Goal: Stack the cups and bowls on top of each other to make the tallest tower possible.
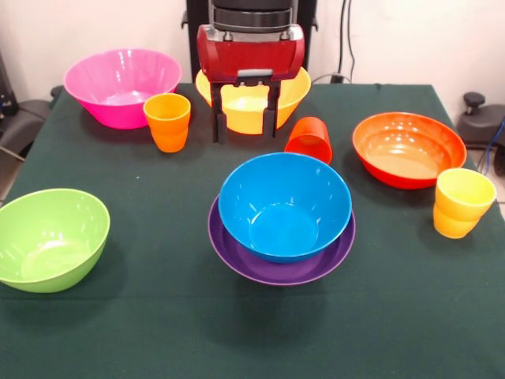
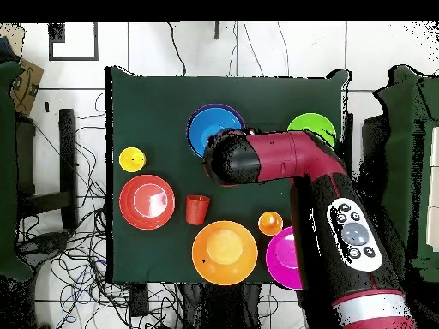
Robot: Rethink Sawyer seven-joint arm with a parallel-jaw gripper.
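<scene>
A red and black robot arm reaches across a green table, partly covering the blue bowl. A red cup lies beside the orange-red bowl.

I see a table covered by a dark green cloth. Behind it stands a plain off-white wall, with black cables hanging down it. From overhead, I see a pale tiled floor strewn with tangled black cables. A cardboard box sits near one table corner.
</scene>
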